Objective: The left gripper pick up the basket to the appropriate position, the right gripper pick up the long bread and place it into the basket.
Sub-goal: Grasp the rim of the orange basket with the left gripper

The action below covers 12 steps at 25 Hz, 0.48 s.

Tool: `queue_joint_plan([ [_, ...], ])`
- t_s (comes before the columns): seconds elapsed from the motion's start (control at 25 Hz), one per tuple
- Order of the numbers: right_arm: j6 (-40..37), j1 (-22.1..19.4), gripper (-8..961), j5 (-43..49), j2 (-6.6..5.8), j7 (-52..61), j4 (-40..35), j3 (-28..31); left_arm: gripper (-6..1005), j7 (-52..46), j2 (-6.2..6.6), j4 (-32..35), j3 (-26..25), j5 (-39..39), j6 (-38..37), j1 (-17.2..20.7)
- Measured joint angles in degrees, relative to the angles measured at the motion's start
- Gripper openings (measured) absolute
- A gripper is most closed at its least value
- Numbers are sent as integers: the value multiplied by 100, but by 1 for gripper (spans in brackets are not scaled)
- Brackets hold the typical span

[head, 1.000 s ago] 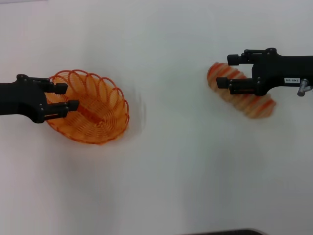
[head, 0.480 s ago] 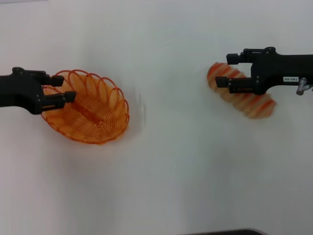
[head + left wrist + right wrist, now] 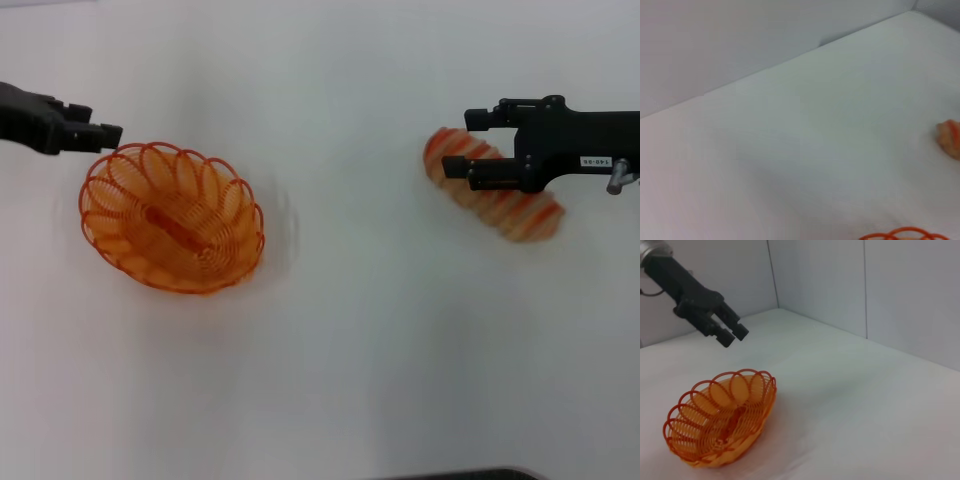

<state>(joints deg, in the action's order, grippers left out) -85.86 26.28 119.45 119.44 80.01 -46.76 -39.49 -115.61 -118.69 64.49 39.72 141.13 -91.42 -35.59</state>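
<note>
Head view: basket (image 3: 172, 218) sits flat on the white table (image 3: 330, 380), unheld. Taking the basket as landmark, the left gripper (image 3: 98, 133) hangs just beyond its far rim on the robot's left side, clear of the wire. From the right wrist view this gripper (image 3: 729, 334) is raised above the basket (image 3: 720, 418) with its two fingers part open, a moderate gap between them, nothing in it.

Long bread (image 3: 494, 197) lies well apart from the basket, off to the robot's right, on the table. The right gripper (image 3: 460, 146) is over the bread's basket-side end, fingers spread wide, one finger across the loaf and the other beyond its far edge. Whether it touches the bread cannot be told. Left wrist view shows only a sliver of basket rim (image 3: 902, 233) and one end of the bread (image 3: 950, 138).

Judgement: basket is placed; bread pick not yet made.

Risks:
- Grip is toward one end of the loaf, not its middle; on lifting it could droop or slip out.
- Left gripper close over the rim; a carried loaf arriving there could strike it.
- Basket is light and free; a bread dropped on the scalloped rim could tip or shove it.
</note>
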Motion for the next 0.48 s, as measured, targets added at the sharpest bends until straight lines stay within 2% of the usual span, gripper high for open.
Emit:
queue_joint_plan([
  [0.08, 1, 0, 762, 1, 0, -17, 0, 1, 535, -540, 67, 6, 57, 459, 0, -298],
  [0.24, 8, 0, 762, 3, 0, -43, 0, 2, 536, -1242, 113, -14, 272, 1135, 4, -693],
  [0.48, 25, 0, 763, -2, 3, -98, 0, -17, 539, -1822, 48, -56, 886, 1977, 32, -1098],
])
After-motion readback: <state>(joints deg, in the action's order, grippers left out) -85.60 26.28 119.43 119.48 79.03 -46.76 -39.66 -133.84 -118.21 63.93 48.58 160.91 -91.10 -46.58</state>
